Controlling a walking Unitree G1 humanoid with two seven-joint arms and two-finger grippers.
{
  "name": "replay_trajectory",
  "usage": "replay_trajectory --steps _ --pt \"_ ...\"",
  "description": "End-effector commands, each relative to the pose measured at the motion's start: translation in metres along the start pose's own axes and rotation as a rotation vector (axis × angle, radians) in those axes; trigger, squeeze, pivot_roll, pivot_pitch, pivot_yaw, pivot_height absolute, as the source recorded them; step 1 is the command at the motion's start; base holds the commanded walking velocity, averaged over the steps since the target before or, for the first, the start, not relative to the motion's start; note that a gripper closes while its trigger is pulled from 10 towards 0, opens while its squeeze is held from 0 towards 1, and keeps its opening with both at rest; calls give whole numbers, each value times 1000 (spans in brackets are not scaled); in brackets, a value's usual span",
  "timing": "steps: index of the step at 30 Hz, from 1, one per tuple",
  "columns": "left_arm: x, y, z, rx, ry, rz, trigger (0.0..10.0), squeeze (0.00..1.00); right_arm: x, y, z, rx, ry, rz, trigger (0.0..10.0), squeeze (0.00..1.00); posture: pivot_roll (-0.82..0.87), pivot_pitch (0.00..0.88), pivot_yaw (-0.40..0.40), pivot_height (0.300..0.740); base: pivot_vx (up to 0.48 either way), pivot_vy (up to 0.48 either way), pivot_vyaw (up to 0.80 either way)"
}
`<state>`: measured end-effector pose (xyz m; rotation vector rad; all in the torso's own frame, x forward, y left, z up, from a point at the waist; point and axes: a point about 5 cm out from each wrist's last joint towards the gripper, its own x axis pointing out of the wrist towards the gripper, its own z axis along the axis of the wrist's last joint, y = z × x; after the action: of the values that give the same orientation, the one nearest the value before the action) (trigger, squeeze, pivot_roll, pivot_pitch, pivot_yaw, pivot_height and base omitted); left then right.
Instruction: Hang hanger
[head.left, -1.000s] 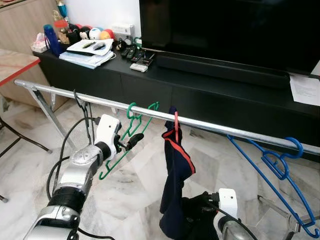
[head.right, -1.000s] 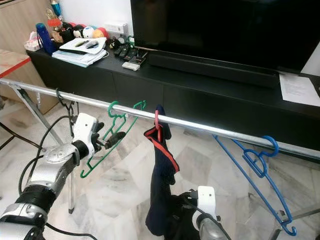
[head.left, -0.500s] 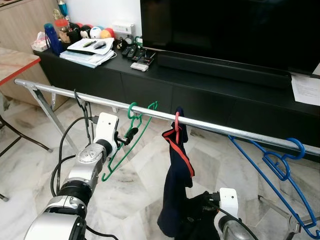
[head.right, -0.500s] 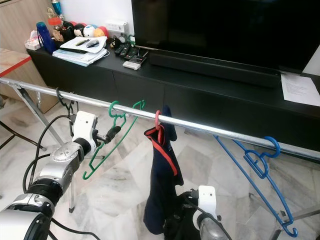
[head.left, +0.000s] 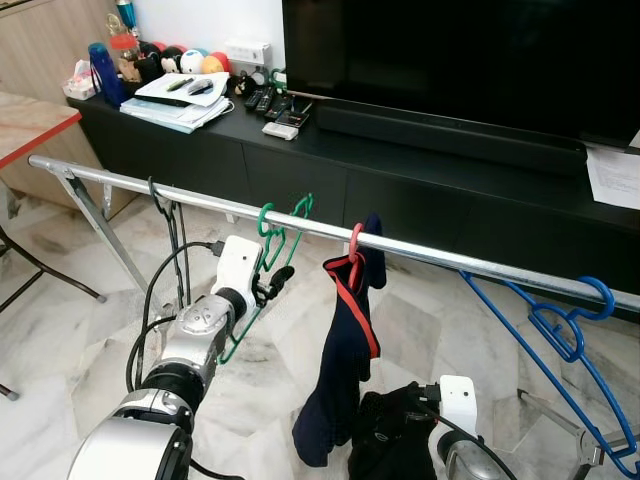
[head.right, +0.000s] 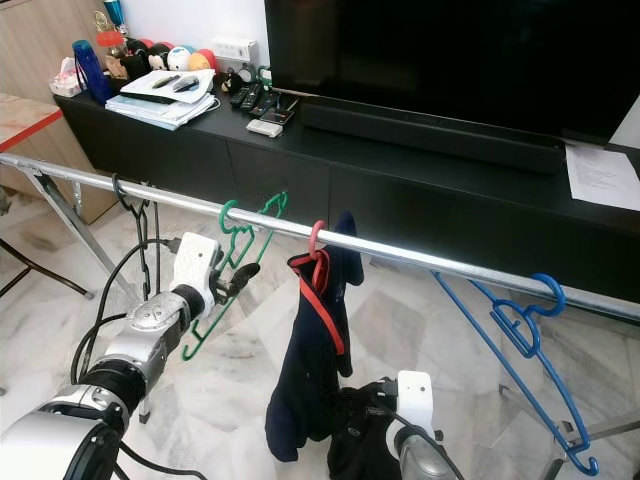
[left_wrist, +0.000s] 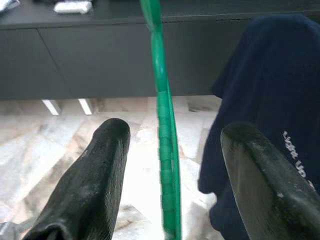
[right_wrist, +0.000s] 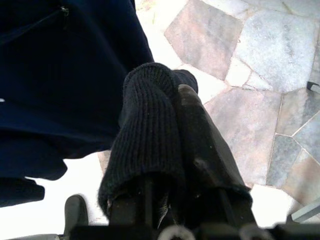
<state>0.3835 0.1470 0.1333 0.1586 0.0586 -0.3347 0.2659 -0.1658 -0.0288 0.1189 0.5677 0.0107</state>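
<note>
In the left eye view, a silver rail ran across the room in front of a black TV cabinet. The green hanger hung from the rail by its hook, tilted, just left of a dark navy garment that hung from a red hanger on the same rail. The left gripper sat just below the rail at the green hanger's body. Further right along the rail, well apart from the garment, hung a blue hanger. Below the rail, near the garment's lower end, the right gripper was wrapped in black cloth.

In the right eye view, a black hanger hung from the rail to the left of the green one, and books and small items lay on the cabinet top behind the rail.

In the left wrist view, the two black fingers stood spread apart, released, with the green hanger's thin bar running between them and touching neither; the navy garment lay beside one finger.

In the right wrist view, the fingers were clenched together on the black cloth, a ribbed knit cuff draped over them, above the marble floor.
</note>
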Motion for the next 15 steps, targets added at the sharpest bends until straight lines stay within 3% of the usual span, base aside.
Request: replay_trajectory --steps 1,2,4,15 --pt "2 1 5 24 -7 10 10000 0 -1 -2 0 9 -11 -9 10000 0 0 134 31 740 0 0 0" --pt "3 2 6 27 -12 33 6000 0 -1 -2 -1 10 -10 -10 10000 0 0 133 31 740 0 0 0" --pt "3 5 7 31 -16 75 0 0 -1 -1 -1 10 -10 -10 10000 0 -2 133 31 740 0 0 0" --pt "3 2 7 42 -37 94 0 0 -1 -1 -1 11 -11 -11 10000 0 -4 133 33 740 0 0 0"
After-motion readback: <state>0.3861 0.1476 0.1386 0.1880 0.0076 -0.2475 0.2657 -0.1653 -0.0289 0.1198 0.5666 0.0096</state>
